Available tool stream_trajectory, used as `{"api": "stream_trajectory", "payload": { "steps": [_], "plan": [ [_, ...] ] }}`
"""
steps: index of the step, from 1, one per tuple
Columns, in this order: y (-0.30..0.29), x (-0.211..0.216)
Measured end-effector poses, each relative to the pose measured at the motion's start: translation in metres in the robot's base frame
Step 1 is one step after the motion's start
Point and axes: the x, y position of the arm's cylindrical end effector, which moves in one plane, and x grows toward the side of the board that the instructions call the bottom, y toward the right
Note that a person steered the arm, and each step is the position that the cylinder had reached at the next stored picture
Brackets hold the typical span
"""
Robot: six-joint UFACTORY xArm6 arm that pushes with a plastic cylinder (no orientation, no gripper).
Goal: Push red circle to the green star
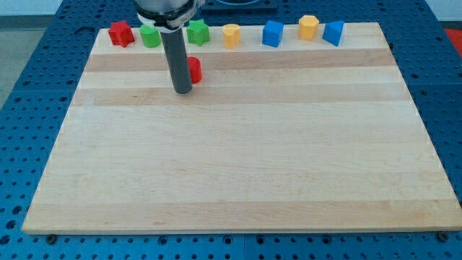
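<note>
The red circle lies near the view's top, left of centre, partly hidden behind my rod. My tip rests on the board just left of and below the red circle, close to or touching it. The green star sits at the board's top edge, above the red circle and a short gap away.
Along the top edge from left to right stand a red star, a green block, a green star, a yellow block, a blue block, a yellow hexagon-like block and a blue block. The wooden board sits on a blue perforated table.
</note>
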Motion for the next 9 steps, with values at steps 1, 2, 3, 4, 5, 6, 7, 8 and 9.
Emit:
{"api": "stream_trajectory", "payload": {
  "steps": [1, 2, 3, 4, 5, 6, 7, 8, 9],
  "plan": [
    [0.0, -0.02],
    [0.0, -0.029],
    [0.019, -0.028],
    [0.027, -0.031],
    [0.023, -0.045],
    [0.023, -0.067],
    [0.025, -0.084],
    [0.043, -0.084],
    [0.055, -0.084]
  ]
}}
